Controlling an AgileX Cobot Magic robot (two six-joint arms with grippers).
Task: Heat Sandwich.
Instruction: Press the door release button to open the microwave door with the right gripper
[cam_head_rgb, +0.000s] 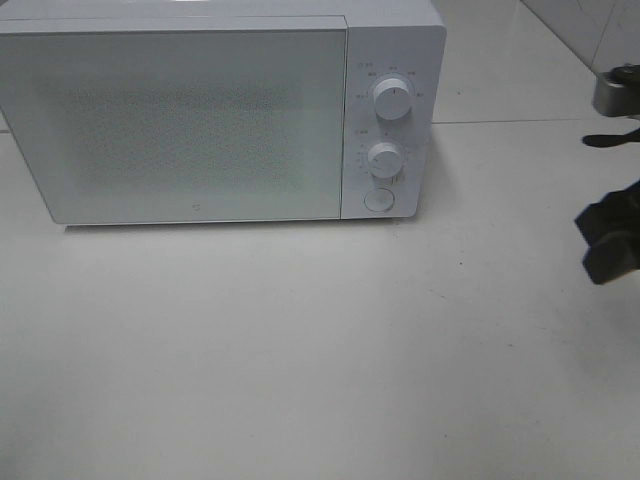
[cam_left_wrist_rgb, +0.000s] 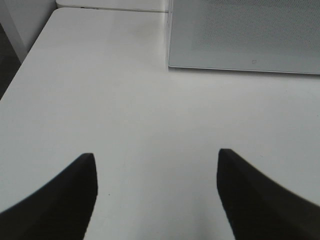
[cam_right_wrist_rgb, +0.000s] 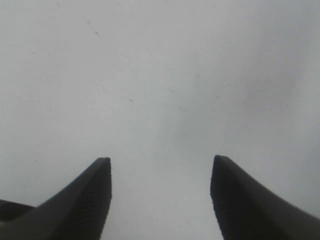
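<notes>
White table (cam_head_rgb: 300, 350), white microwave (cam_head_rgb: 200, 120) standing on it, door shut

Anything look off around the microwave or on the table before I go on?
Nothing spilled, damaged or askew. The white box-shaped microwave stands on the white table with its door shut. One oddity: no sandwich shows in any view, and the frosted door hides whatever is inside. Left end effector and right end effector are open, empty.

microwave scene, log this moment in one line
microwave: door shut | sandwich: not in view | left gripper: open, empty | right gripper: open, empty
</notes>
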